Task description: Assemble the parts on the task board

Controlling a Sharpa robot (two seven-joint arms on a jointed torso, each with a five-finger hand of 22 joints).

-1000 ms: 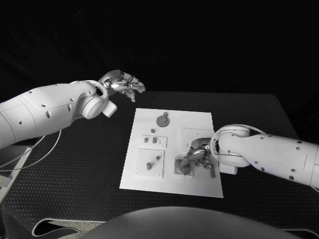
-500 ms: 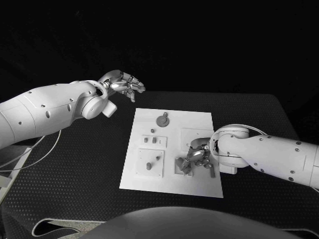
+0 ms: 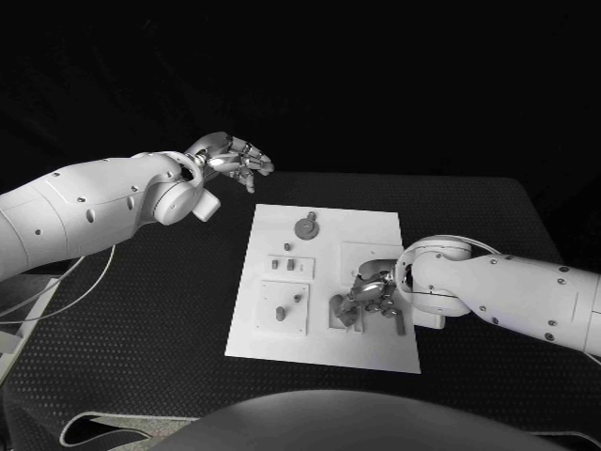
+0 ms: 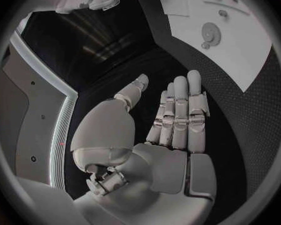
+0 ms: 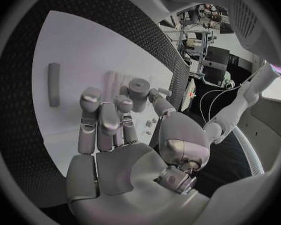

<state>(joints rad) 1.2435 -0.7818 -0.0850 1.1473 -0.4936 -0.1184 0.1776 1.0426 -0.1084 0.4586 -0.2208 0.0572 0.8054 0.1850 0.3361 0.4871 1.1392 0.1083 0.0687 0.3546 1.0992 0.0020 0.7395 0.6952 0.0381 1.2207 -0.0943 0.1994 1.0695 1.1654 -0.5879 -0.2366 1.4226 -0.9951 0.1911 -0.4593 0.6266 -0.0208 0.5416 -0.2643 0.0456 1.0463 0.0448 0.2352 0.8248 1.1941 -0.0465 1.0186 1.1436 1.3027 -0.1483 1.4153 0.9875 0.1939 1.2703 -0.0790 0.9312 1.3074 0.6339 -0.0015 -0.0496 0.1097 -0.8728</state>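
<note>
The white task board (image 3: 362,230) lies in the middle of the black table. My right hand (image 3: 368,296) hovers low over its near right part. There it pinches a short grey cylindrical part (image 5: 139,91) between thumb and fingertips. A grey bar part (image 5: 53,84) lies flat on the board (image 5: 90,45) beside that hand, and I also see this bar part (image 3: 399,325) from the head. A round disc part (image 3: 307,225) sits near the board's far edge, with small pegs (image 3: 285,265) below it. My left hand (image 3: 227,158) is raised off the board's far left corner, fingers straight, holding nothing.
A square inset plate (image 3: 285,308) with small pieces on it occupies the board's near left. The left wrist view shows my left hand (image 4: 172,120) above bare black table, with the board (image 4: 240,55) and the disc part (image 4: 210,32) off to one side.
The right hand's fingers have shifted slightly over the same spot on the board. The left arm has stayed still.
</note>
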